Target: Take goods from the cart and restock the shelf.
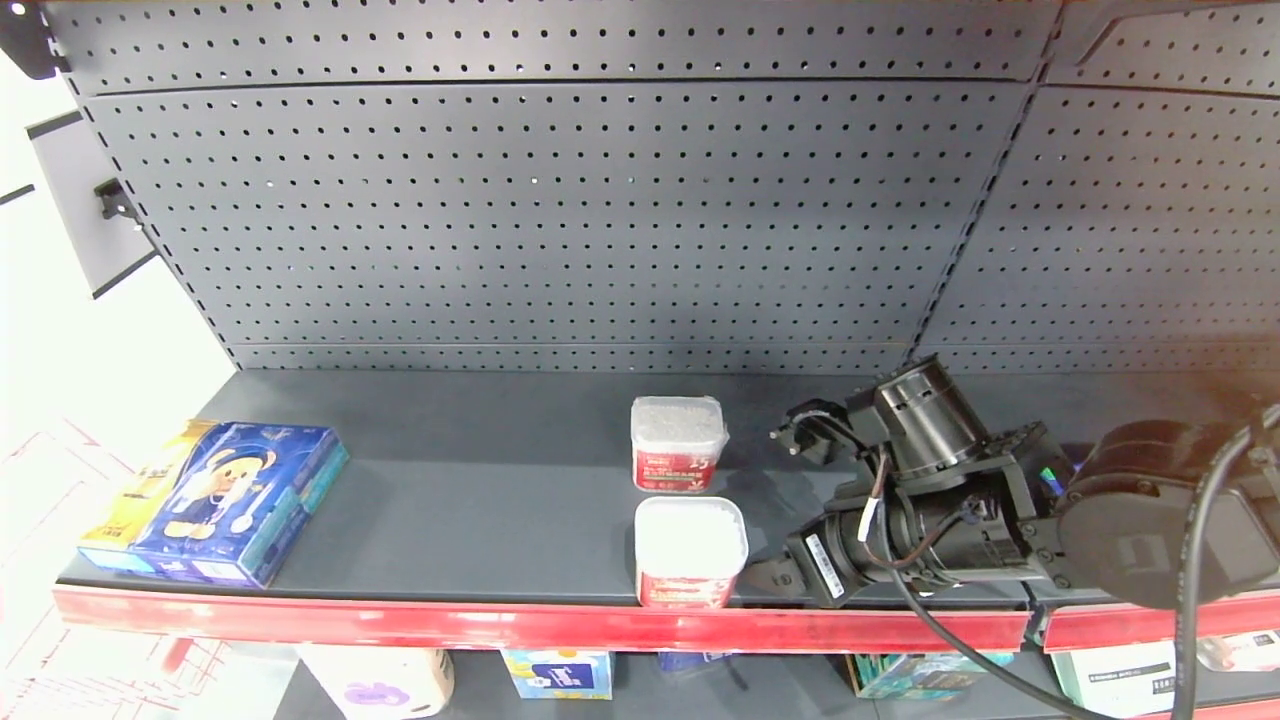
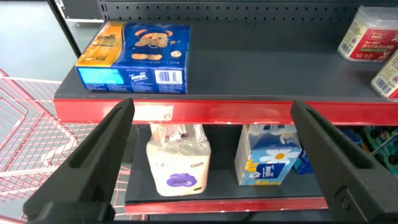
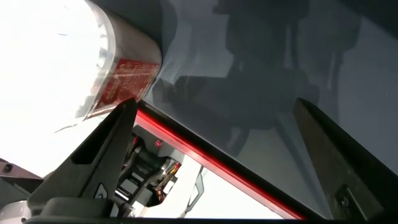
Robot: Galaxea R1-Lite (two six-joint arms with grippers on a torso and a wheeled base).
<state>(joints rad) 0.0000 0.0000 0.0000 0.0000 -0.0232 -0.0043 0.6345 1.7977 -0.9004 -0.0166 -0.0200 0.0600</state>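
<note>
Front tub (image 1: 690, 548) stands upright at the very front of the shelf (image 1: 480, 500), by the red lip, directly before the rear tub (image 1: 678, 443); right gripper (image 3: 214, 109) lies low over the shelf just beside it, jaws spread wide, holding nothing; whether a finger touches the tub, cannot tell. Left gripper (image 2: 212, 109) hangs before the shelf edge, jaws apart, empty. Risk: tub sits close to the lip; a sideways brush from the near finger on withdrawal could tip it or push it off; pull straight back before turning to the cart (image 2: 25, 124).
</note>
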